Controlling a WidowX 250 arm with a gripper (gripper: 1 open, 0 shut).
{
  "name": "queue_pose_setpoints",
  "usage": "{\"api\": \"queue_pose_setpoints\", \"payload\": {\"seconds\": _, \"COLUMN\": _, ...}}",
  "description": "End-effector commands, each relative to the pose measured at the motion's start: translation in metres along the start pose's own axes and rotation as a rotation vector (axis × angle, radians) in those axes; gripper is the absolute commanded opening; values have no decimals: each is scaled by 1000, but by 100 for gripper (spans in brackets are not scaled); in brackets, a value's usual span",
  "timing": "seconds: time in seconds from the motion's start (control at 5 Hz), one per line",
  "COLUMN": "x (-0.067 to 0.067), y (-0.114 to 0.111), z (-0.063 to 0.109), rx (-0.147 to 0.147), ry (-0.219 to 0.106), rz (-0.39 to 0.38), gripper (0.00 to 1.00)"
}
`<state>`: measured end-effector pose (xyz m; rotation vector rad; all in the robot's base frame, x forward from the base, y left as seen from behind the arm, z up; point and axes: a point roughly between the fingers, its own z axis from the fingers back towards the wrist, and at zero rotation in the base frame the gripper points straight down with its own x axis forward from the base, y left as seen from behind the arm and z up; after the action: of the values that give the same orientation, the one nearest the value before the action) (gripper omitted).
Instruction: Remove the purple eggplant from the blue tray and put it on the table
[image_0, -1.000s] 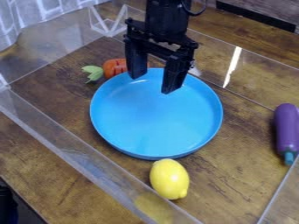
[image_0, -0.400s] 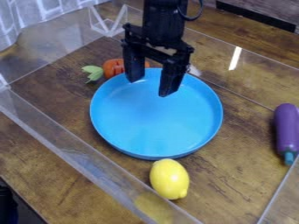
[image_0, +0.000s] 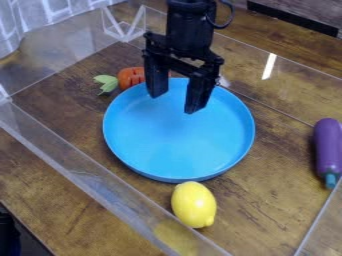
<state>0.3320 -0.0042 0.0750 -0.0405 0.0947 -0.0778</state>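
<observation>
Your claw (image_0: 178, 91) hangs wide open over the far rim of the empty blue tray (image_0: 160, 150). The purple eggplant (image_0: 327, 148) lies on the tabletop (image_0: 287, 215), right of the tray.

From my remote seat I see a dark brown wood-grain counter (image_0: 54, 105) filling nearly the whole view, fenced in by clear plastic walls (image_0: 80, 185) that run along the near edge and the far left side. Bright light glints in a white streak off the wall panel at the right (image_0: 269, 68), and pale reflections smear across the near wall. Beyond the top left corner there is only a blurred pale grey patch (image_0: 47, 15) that I cannot make out.
</observation>
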Motion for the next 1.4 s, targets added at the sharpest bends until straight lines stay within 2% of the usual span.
{"api": "queue_pose_setpoints", "payload": {"seconds": 0.0, "x": 10, "y": -3, "z": 12, "rx": -1, "ry": -54, "rz": -8, "gripper": 100}}
{"api": "queue_pose_setpoints", "payload": {"seconds": 0.8, "x": 26, "y": -30, "z": -2, "rx": -22, "ry": -40, "rz": -37, "gripper": 100}}
{"api": "queue_pose_setpoints", "payload": {"seconds": 1.0, "x": 29, "y": -35, "z": -6, "rx": -27, "ry": -41, "rz": -36, "gripper": 100}}
{"api": "queue_pose_setpoints", "payload": {"seconds": 1.2, "x": 34, "y": -43, "z": -5, "rx": -32, "ry": -57, "rz": -36, "gripper": 100}}
